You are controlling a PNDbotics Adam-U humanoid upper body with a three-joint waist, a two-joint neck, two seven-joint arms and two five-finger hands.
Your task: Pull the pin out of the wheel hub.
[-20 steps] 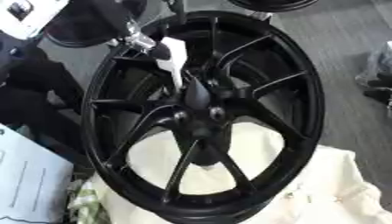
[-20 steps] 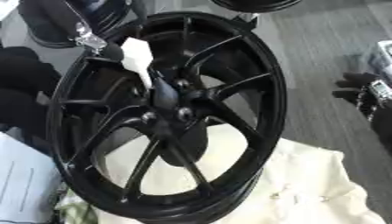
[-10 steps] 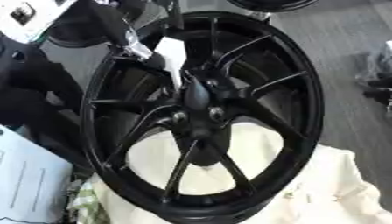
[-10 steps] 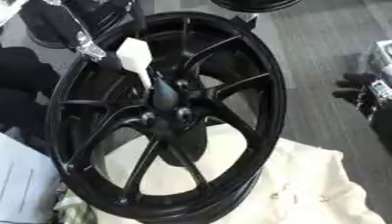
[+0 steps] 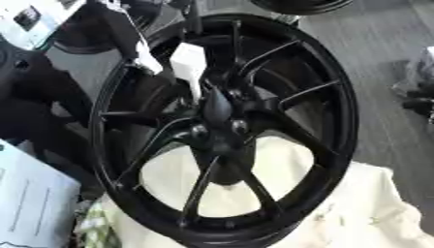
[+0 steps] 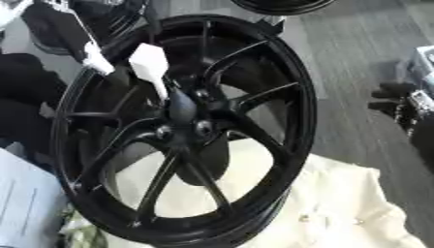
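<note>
At centre, our black wheel hub (image 5: 222,131) stands tilted on a cream cloth (image 6: 339,208), glossy, w/ thin paired spokes running to a round boss. Vs 1 s ago, the white pin (image 6: 151,65) w/ its blocky head sits in about the same place relative to the boss, its narrow stem still reaching down to the middle. Upper left, our left hand (image 5: 127,36) shows only as dark, blurred shapes w/ a pale tip near the pin; we can't tell how its fingers stand or if they touch the pin. Our right hand is partly visible at the right edge. White paper (image 5: 30,203) lies lower left, cut off by the edge.
</note>
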